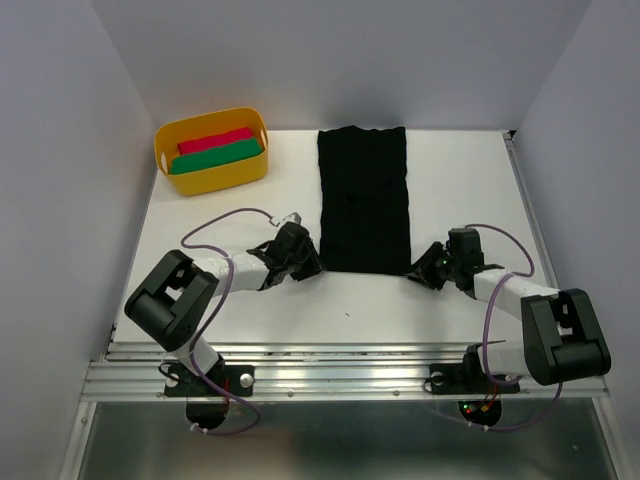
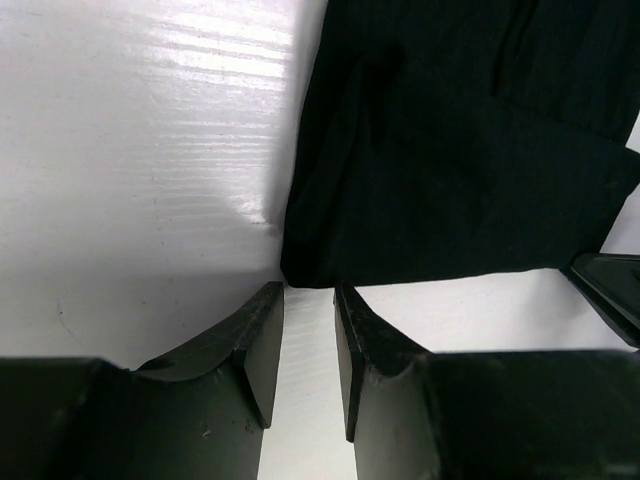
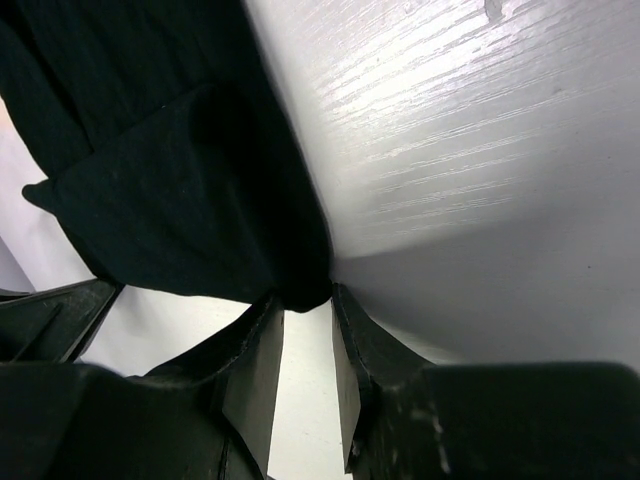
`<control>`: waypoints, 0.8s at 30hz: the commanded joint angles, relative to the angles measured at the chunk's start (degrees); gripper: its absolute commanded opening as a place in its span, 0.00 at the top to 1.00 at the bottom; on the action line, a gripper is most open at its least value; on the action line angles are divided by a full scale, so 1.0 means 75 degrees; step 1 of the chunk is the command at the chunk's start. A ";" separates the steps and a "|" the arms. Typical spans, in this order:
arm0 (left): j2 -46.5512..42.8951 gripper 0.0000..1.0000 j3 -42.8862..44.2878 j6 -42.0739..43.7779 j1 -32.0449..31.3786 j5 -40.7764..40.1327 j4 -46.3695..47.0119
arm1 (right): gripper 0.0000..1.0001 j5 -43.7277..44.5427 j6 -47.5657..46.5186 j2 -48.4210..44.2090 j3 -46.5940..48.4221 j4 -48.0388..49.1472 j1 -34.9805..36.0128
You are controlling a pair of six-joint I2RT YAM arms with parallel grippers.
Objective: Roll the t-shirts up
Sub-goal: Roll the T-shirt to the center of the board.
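Now, your left pincer (image 2: 309, 290): slightly spread, tips at the shirt's near left corner.
Your right pincer (image 3: 306, 300): narrow gap, near right corner between the tips; whether it grips, you cannot tell.
Black t-shirt (image 1: 364, 200): flat, centre of the worktop (image 1: 470, 190).
Yellow tub (image 1: 165, 142): far left.

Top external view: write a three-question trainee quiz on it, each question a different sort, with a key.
1. True or false: the black t-shirt is already rolled up.
2. Which colours are the cloths in the yellow tub? A red and green; B blue and white; C black only.
3. Fill in: the left gripper and right gripper sit at the shirt's two near ___.
Key: 1 false, it lies flat as a long strip; 2 A; 3 corners.
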 commanded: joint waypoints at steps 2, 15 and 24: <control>0.0273 0.60 -0.0079 0.0115 0.0083 -0.0076 0.0030 | 0.68 0.0350 -0.0094 0.0131 -0.0118 -0.0098 -0.0051; 0.0496 0.81 0.0038 0.0173 0.0165 -0.0017 0.0159 | 0.85 0.0420 -0.0141 0.0260 0.0046 -0.0098 -0.0051; 0.0169 1.00 0.0085 0.0267 0.0177 -0.0005 -0.0250 | 0.99 0.0456 -0.0339 -0.0150 0.0245 -0.0519 -0.0051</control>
